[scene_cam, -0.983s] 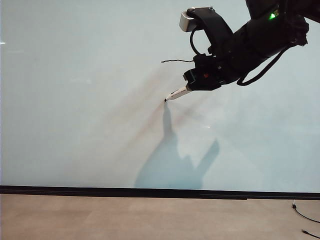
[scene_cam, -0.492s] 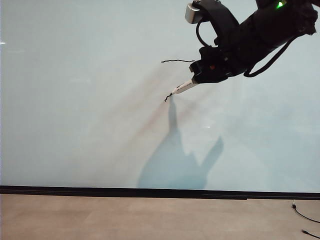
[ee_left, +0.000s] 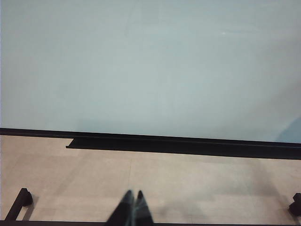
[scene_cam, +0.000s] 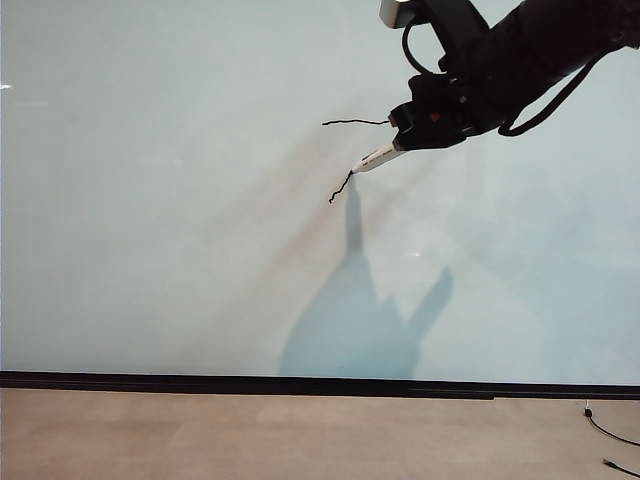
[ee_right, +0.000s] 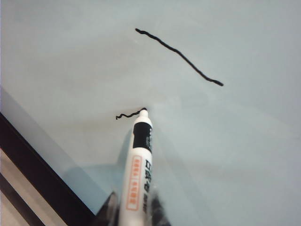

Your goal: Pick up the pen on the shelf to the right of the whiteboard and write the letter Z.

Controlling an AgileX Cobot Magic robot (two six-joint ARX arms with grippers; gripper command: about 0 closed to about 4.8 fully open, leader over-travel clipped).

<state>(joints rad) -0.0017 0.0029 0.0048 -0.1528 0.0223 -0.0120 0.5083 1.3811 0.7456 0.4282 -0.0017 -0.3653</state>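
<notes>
Right gripper (scene_cam: 400, 147): clenched on the pen (scene_cam: 377, 158), has climbed up-right.
Left gripper (ee_left: 133, 207): closed, empty, low near the floor.
Stroke (scene_cam: 341, 187): diagonal now growing on the whiteboard (scene_cam: 150, 220); Z unfinished.

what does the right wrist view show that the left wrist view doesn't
Only the right wrist view shows the pen in the shut right gripper, its tip at a short wavy stroke, and a longer stroke apart from it. Only the left wrist view shows the shut left gripper, low over the floor, holding nothing. Both show the whiteboard and its black strip.
</notes>
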